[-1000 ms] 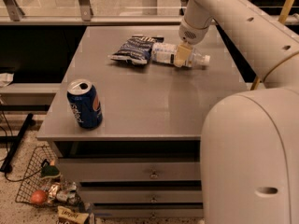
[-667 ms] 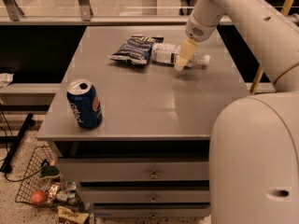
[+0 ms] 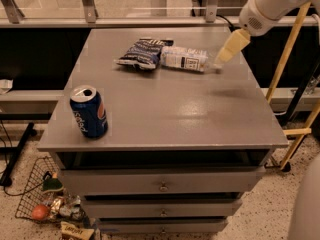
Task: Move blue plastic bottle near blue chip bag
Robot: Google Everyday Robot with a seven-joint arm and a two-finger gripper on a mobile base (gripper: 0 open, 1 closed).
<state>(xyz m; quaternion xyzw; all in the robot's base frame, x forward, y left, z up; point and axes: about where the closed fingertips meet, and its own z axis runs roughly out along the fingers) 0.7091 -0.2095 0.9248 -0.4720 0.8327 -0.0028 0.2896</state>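
The blue plastic bottle point(image 3: 184, 59) lies on its side at the back of the grey table point(image 3: 175, 114), its left end touching the blue chip bag point(image 3: 142, 52), which lies flat just left of it. My gripper point(image 3: 227, 49) hangs in the air just right of the bottle's right end, a little above the table, and holds nothing. The bottle lies free on the table.
A dark blue soda can point(image 3: 89, 111) stands upright at the table's front left. Drawers sit under the tabletop. A wire basket point(image 3: 45, 199) with litter lies on the floor at the left. A yellow frame point(image 3: 287, 59) stands to the right of the table.
My gripper has left the bottle and moved up and to the right. The bottle stays lying next to the chip bag.
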